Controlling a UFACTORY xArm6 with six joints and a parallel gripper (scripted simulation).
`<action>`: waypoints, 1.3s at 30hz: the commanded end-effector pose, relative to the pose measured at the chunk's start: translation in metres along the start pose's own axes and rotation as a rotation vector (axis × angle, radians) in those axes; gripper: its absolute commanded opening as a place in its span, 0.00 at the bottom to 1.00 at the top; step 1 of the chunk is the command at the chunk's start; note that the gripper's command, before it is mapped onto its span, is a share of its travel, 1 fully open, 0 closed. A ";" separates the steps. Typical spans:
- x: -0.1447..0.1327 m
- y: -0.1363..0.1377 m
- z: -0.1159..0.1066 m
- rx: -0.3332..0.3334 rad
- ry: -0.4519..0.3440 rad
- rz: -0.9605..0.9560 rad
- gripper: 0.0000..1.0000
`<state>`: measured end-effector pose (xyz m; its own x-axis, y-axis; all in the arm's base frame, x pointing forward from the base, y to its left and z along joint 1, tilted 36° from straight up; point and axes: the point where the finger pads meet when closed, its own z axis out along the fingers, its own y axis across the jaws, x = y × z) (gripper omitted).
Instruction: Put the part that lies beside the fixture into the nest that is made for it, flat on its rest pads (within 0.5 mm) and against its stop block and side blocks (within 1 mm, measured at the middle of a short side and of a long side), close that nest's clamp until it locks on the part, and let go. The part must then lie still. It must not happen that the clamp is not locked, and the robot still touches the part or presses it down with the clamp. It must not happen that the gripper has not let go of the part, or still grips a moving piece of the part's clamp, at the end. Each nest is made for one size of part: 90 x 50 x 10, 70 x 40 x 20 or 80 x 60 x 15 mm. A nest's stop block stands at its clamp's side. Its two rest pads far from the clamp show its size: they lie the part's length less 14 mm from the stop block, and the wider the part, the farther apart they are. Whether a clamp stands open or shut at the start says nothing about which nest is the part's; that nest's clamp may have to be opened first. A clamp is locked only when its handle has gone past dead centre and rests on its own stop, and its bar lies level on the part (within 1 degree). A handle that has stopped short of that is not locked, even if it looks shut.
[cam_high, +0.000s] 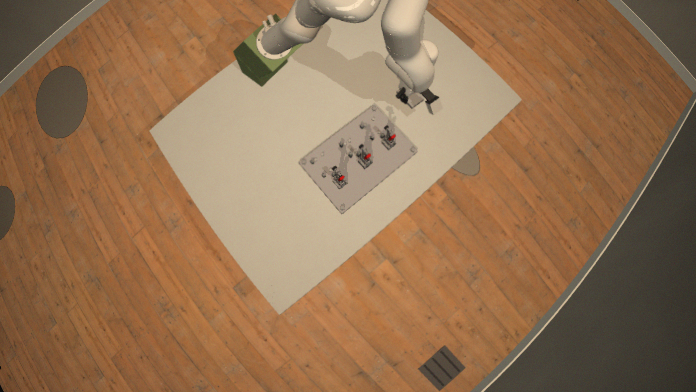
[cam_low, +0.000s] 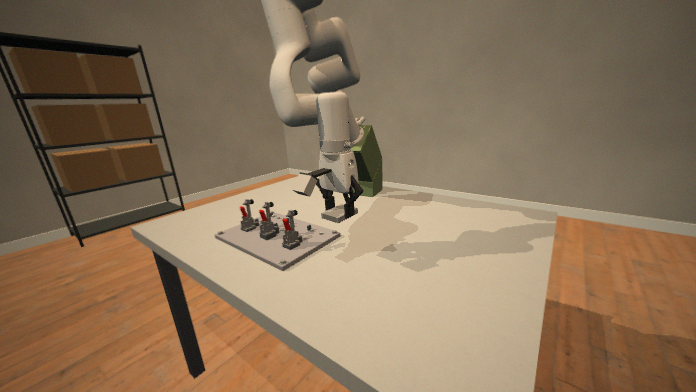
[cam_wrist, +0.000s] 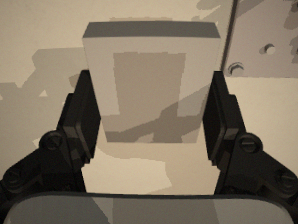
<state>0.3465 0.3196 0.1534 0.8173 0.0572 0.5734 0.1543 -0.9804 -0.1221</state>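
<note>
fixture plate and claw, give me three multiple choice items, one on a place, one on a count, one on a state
1. Where is the part relative to the fixture plate?
A. in the middle nest
B. beside the plate, between the claw's fingers
C. on the floor by the shelf

2. How many red clamp handles stand on the plate?
A. two
B. three
C. five

3. What is the state of the claw?
A. wide open, holding nothing
B. shut on nothing
C. shut on the part

Answers:
1 B, the exterior view shows the pale block off the plate's edge under the arm, and no nest holds it.
2 B, the top view shows three red handles in a row.
3 C, the wrist view shows a finger against each side of the block.
</note>
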 end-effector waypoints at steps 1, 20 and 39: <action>0.001 -0.001 -0.001 0.002 0.002 -0.012 0.00; 0.000 -0.001 0.001 0.002 0.002 -0.031 0.00; -0.010 -0.001 0.012 0.002 0.002 -0.031 0.00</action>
<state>0.3449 0.3207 0.1401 0.8130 0.0881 0.5756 0.1796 -0.9782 -0.1040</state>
